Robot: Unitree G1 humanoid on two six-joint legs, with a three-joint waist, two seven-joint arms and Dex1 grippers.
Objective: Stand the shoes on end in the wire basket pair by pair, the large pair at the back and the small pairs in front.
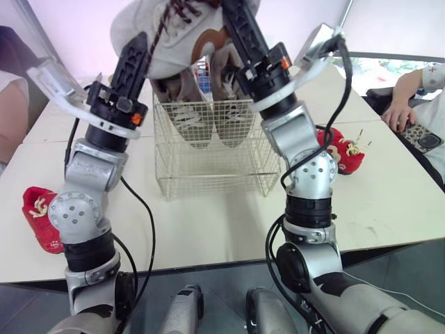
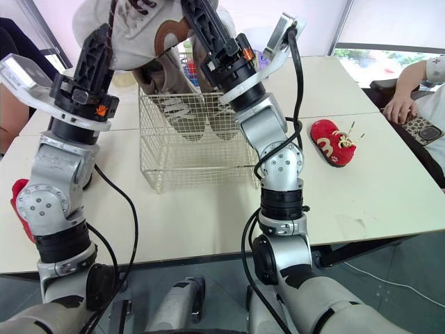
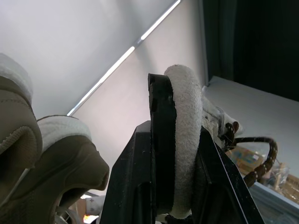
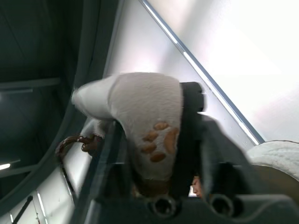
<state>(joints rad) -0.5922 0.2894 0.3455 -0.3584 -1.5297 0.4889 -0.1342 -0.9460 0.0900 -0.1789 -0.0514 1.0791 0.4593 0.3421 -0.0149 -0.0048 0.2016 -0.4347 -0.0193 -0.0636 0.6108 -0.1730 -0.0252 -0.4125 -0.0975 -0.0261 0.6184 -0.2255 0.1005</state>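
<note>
High over the back of the wire basket [image 1: 215, 174] hangs a small white fleece-lined shoe [image 1: 156, 31] with brown laces, perhaps a pair pressed together. My left gripper [image 1: 138, 52] is shut on a fleece collar [image 3: 184, 140]. My right gripper [image 1: 238, 17] is shut on a heel with a brown paw print [image 4: 156, 140]. Two beige sneakers [image 1: 193, 117] stand on end at the back of the basket. One small red shoe [image 1: 40, 217] lies on the table to the left, and another [image 1: 342, 149] to the right.
The basket stands mid-table on the white table [image 1: 208, 229]. A person's hand [image 1: 398, 115] rests by a phone [image 1: 425, 140] at the right edge. Another person's arm [image 1: 10, 115] shows at the far left.
</note>
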